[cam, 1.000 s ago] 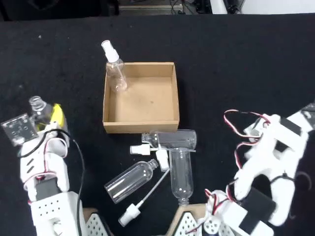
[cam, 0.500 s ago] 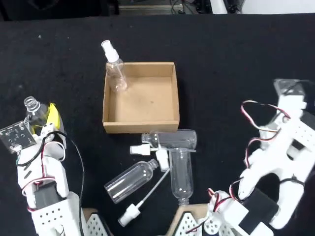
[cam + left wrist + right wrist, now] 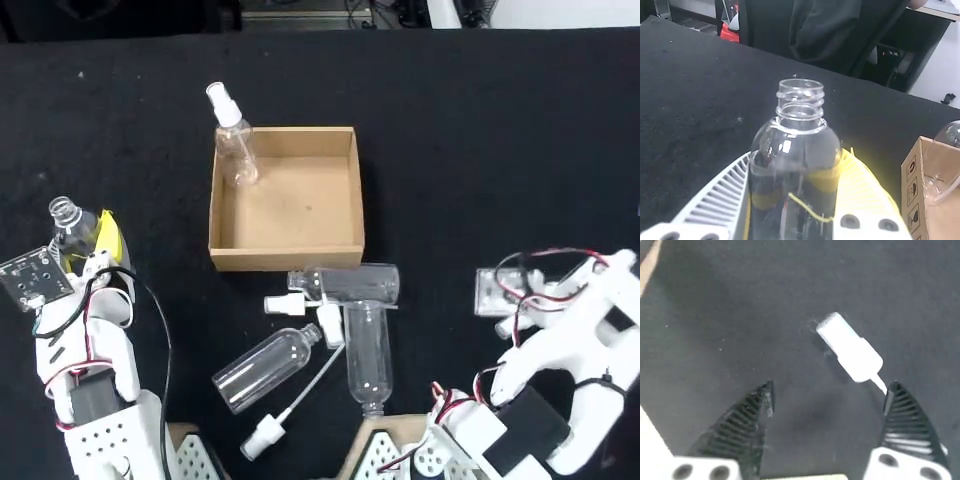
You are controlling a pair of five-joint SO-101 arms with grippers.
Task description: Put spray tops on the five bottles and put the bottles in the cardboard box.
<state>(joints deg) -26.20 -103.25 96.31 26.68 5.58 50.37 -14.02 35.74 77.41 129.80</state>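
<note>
Left gripper point(image 3: 795, 205) is clamped on the belly of an open-necked bottle point(image 3: 799, 150). It holds the bottle upright out at the left side of the black table point(image 3: 480, 150), threaded mouth free on top, which reads as a neck offered up for capping. On the other side, the right gripper point(image 3: 830, 390) hangs low over the cloth with jaws spread wide and empty. A white spray top point(image 3: 850, 352) lies just beyond the tips, its thin tube running toward one finger. That is probably the next pick, though I can't match it to a piece in the high view. One capped bottle point(image 3: 238, 150) leans in the far corner of the cardboard box point(image 3: 285, 255). Three bare bottles point(image 3: 368, 350) and loose spray tops point(image 3: 288, 303) crowd together just in front of the box, so a reach there would be tight.
</note>
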